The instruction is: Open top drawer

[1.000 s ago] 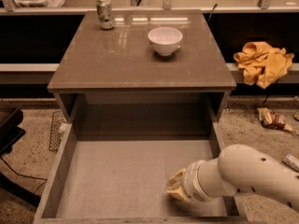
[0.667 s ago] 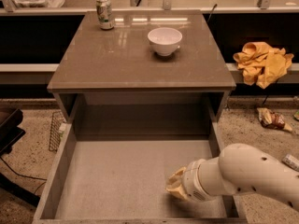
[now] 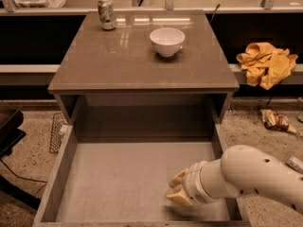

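Note:
The top drawer (image 3: pixel 118 178) stands pulled far out from under the grey countertop (image 3: pixel 142 56). Its plain grey inside is bare. Its front panel and handle are below the picture's lower edge and out of view. My gripper (image 3: pixel 176 188) is at the end of the white arm that comes in from the lower right. It hangs over the drawer's front right part, just above the drawer floor. Its tan fingers (image 3: pixel 178 196) point left.
A white bowl (image 3: pixel 167 41) and a drinks can (image 3: pixel 106 13) stand on the countertop. A yellow cloth (image 3: pixel 266 63) lies on a ledge at the right. Wrappers (image 3: pixel 276 120) lie on the speckled floor at the right. A wire rack (image 3: pixel 57 132) stands left of the drawer.

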`<state>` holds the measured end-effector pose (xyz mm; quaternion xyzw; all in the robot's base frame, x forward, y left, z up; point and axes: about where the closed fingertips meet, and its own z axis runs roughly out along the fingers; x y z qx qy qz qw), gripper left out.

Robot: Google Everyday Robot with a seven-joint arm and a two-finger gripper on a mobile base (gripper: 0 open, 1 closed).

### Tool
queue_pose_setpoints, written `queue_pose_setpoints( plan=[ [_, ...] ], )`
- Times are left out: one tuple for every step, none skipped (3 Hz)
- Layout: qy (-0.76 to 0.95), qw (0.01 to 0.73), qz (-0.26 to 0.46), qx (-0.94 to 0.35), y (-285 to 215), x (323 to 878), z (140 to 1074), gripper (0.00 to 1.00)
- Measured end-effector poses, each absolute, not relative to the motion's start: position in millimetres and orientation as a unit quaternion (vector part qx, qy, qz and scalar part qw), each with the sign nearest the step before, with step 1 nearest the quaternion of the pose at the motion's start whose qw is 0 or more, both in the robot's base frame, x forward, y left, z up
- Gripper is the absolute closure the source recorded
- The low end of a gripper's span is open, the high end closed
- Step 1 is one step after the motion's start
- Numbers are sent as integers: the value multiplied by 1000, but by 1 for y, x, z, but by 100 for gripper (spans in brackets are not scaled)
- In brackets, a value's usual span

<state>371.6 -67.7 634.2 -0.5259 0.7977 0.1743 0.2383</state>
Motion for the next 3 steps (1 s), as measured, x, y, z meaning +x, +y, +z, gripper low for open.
queue_pose_setpoints(
  plan=[
    [797,238,174,-527,-67,371,635,5],
    [797,238,173,-528,-67,371,635,0],
    [797,238,173,-528,-67,371,635,0]
  ],
)
